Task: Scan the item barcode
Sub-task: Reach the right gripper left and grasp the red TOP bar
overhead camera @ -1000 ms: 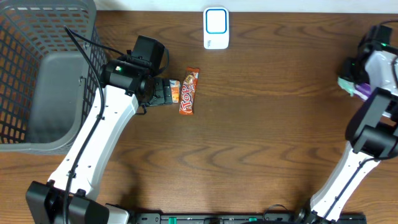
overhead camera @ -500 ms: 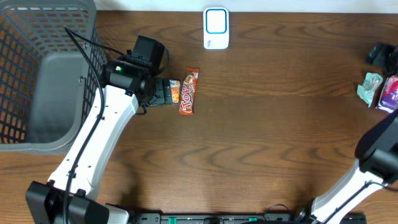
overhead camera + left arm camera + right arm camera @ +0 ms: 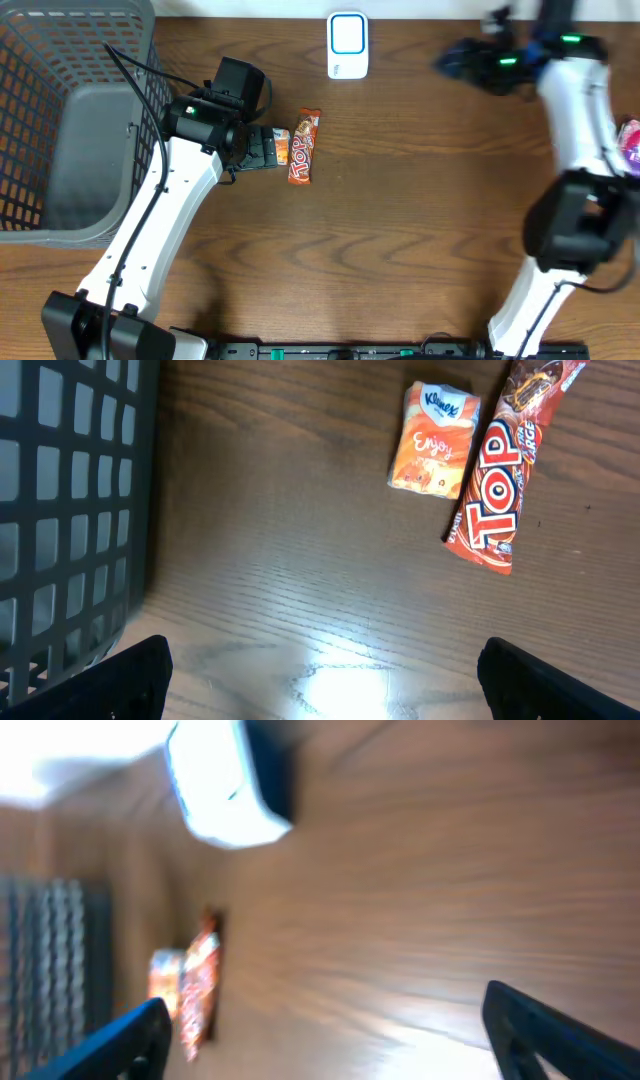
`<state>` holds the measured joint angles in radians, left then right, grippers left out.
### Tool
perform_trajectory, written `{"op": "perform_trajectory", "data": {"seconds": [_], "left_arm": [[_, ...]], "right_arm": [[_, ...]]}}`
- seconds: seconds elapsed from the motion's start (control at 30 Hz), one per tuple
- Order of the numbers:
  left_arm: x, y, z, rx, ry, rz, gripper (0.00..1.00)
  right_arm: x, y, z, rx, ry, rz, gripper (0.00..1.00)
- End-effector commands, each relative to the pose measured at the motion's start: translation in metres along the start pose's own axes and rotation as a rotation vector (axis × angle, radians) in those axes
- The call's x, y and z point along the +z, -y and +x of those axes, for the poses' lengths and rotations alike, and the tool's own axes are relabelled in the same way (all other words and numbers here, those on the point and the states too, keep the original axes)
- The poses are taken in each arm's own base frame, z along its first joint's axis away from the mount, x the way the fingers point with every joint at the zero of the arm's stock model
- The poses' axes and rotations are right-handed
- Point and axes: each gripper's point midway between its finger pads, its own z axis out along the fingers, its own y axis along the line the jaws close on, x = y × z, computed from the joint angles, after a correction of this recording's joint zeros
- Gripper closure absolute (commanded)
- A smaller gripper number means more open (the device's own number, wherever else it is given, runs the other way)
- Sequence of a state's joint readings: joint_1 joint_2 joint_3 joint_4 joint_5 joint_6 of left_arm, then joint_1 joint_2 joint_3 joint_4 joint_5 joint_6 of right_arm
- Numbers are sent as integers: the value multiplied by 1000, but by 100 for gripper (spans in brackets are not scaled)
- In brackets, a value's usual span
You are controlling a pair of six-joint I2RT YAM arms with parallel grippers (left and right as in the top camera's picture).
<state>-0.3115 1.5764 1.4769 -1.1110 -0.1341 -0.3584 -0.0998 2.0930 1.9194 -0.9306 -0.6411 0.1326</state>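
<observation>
Left gripper (image 3: 320, 675) agape | right gripper (image 3: 325, 1020) agape | tissue pack (image 3: 434, 438) beside candy bar (image 3: 500, 480) | basket (image 3: 148, 480) near

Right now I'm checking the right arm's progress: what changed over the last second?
The right gripper let go of the packets at the right edge, opened, and swung left toward the white scanner. The left gripper, candy bar, tissue pack and basket stayed put.

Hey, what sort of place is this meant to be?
Probably a mock shop checkout on a wooden table: a white-and-blue device that looks like a barcode scanner, packaged goods such as a Top candy bar and a Kleenex pack, and a grey mesh basket.
</observation>
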Motion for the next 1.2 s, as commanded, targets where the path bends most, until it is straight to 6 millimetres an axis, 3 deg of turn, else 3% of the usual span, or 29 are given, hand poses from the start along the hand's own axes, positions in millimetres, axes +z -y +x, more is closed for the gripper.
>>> {"op": "perform_trajectory", "data": {"seconds": [0.0, 0.07, 0.3, 0.37, 0.47, 0.77, 1.17], "left_arm": [[2, -3, 0, 5, -4, -13, 2], [2, -3, 0, 5, -4, -13, 2], [2, -3, 0, 5, -4, -13, 2], [2, -3, 0, 5, -4, -13, 2], [2, -3, 0, 5, -4, -13, 2], [2, -3, 0, 5, -4, -13, 2], [2, -3, 0, 5, -4, -13, 2]], "right_arm": [[77, -53, 50, -43, -182, -39, 13], [107, -69, 69, -50, -224, 6, 24], [184, -118, 121, -82, -248, 129, 30], [195, -129, 130, -95, -236, 153, 36], [204, -139, 139, -116, -209, 195, 37], [216, -143, 154, -124, -137, 340, 48], [250, -120, 194, -174, -201, 442, 46]]}}
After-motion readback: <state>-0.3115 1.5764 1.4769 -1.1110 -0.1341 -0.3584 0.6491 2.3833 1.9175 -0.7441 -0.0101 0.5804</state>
